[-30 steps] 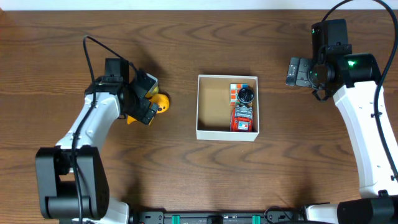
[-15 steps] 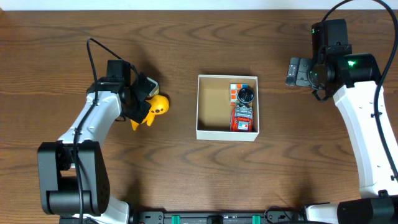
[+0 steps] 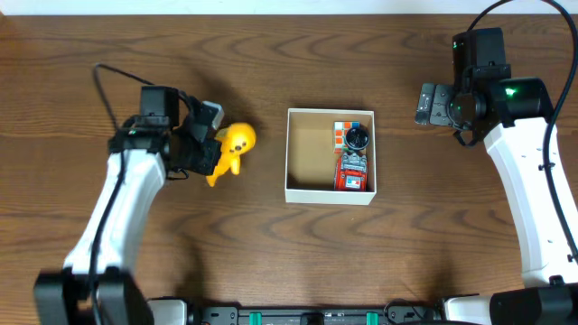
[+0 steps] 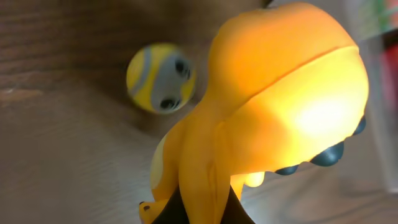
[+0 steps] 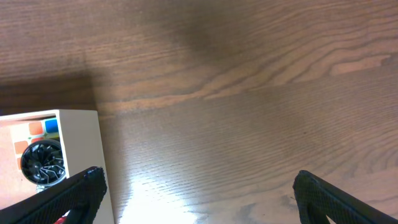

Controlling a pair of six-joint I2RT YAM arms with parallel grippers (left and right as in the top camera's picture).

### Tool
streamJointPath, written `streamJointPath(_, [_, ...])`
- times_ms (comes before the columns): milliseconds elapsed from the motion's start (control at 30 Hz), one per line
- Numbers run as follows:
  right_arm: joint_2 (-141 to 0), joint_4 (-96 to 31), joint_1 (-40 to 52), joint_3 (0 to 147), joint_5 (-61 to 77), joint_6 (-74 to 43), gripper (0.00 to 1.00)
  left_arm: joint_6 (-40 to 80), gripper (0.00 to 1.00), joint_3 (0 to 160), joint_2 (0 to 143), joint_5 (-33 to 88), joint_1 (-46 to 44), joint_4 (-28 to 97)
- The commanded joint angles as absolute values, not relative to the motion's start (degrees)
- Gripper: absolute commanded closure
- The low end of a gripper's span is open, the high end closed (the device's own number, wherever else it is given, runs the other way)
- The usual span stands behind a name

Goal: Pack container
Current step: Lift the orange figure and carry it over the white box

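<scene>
Left tool (image 3: 208, 153) clamps the yellow toy (image 3: 237, 142), nine o'clock of the container (image 3: 287, 153). Best to clear the wall, then lower onto bare floor. Right tool (image 3: 426, 104) gapes wide.

Dark wood-grain table (image 3: 289, 262), and the container (image 3: 330, 196) sits flat on it near the middle, white walls square to the grain. Just left of the container there's a yellow toy (image 3: 235, 144), held up clear of the wood. Also left of the container, blurred in the left wrist view, a small yellow-and-grey ball (image 4: 160, 78) with dark eyes rests on the tabletop.
</scene>
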State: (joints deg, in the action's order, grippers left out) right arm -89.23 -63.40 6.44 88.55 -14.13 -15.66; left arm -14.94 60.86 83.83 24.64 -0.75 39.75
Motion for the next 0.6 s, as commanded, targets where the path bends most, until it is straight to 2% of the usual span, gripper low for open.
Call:
streamJointPath(0, [-88.8,-63.4,6.1,89.3,-14.6,-15.6,0.01,0.8,0.94,61.8,78.8,35.9,-1.3,40.1])
streamJointPath(167, [-88.8,-63.4,6.1,89.3,-14.6,-15.6,0.01,6.5,0.94,61.8,73.4,43.8,-6.9,38.6])
streamJointPath(333, [-88.8,-63.4,6.1,89.3,-14.6,-15.6,0.01,9.9,0.94,61.8,70.8,43.2,-19.4,30.1])
streamJointPath(467, [-88.8,-63.4,6.1,89.3,-14.6,-15.6,0.01,14.4,0.94,61.8,70.8,30.6,-29.3,23.8])
streamJointPath(567, [-88.8,-63.4,6.1,89.3,-14.6,-15.6,0.01,18.3,0.94,61.8,70.8,13.0,-35.9,22.6])
